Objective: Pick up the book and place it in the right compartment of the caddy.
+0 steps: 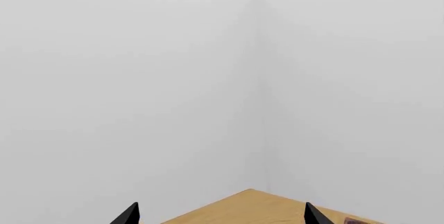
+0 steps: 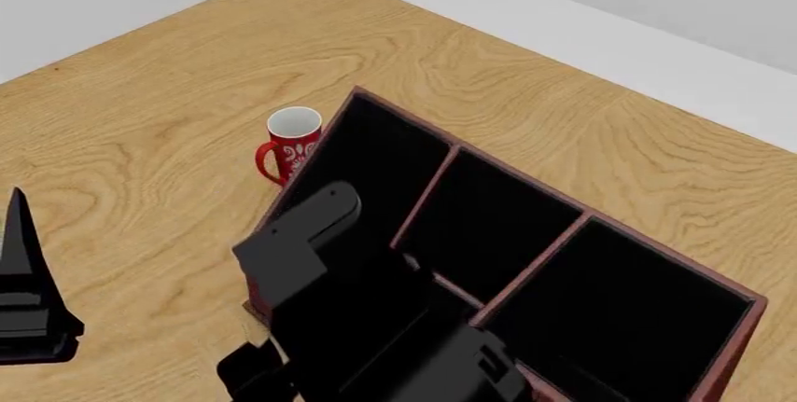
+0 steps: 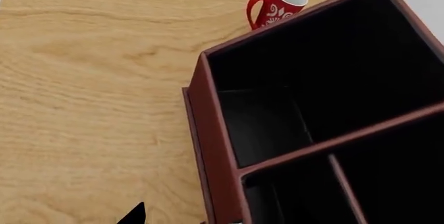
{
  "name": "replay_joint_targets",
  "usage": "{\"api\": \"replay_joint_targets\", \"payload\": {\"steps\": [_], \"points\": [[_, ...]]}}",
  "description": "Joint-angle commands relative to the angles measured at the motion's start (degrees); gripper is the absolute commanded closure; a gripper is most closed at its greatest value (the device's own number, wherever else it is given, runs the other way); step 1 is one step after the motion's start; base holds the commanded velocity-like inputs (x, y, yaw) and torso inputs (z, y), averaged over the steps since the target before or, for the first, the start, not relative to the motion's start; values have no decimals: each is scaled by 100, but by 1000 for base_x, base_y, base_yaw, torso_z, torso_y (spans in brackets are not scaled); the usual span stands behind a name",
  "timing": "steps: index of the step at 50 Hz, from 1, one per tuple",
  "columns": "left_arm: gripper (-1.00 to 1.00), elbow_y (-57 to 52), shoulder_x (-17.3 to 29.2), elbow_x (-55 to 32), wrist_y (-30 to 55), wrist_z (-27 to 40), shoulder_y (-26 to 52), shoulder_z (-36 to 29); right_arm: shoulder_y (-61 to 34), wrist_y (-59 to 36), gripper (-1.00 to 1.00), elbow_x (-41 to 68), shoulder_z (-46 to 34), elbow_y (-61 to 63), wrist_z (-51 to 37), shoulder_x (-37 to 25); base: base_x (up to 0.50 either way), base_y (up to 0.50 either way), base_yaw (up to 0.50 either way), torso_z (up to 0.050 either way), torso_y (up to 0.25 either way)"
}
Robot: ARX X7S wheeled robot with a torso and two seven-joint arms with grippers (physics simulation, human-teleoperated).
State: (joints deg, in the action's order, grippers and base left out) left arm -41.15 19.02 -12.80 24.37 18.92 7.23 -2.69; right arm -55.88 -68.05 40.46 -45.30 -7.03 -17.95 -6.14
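Searching every view, I can't find the book, perhaps hidden beneath my right arm [image 2: 373, 327] over the caddy [image 3: 211, 141]; left tool [image 1: 220, 216] is spread, right tool [image 3: 135, 216] unreadable; I'd expect a stiff, slick hardcover, best pinched across its covers.

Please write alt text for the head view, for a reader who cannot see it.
A reddish-brown caddy with black compartments sits on a wooden table, a red mug just beyond it. A black robot arm covers its near corner.

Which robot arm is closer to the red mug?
The right arm. It reaches over the caddy, next to the red mug. The left end effector sits far off across the table.
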Motion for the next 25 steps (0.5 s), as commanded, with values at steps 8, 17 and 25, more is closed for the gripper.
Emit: {"api": "replay_joint_targets", "payload": {"steps": [8, 17, 25], "points": [[-100, 17, 30, 8, -28, 37, -13, -55, 139, 154, -100, 76, -87, -121, -24, -59, 0, 0, 0, 0, 0], [-100, 18, 47, -21, -38, 55, -12, -35, 146, 310, -100, 68, -174, -303, 54, -32, 0, 0, 0, 0, 0], [-100, 7, 59, -19, -35, 69, -20, -62, 110, 434, -100, 59, -218, -459, 117, -32, 0, 0, 0, 0, 0]]}}
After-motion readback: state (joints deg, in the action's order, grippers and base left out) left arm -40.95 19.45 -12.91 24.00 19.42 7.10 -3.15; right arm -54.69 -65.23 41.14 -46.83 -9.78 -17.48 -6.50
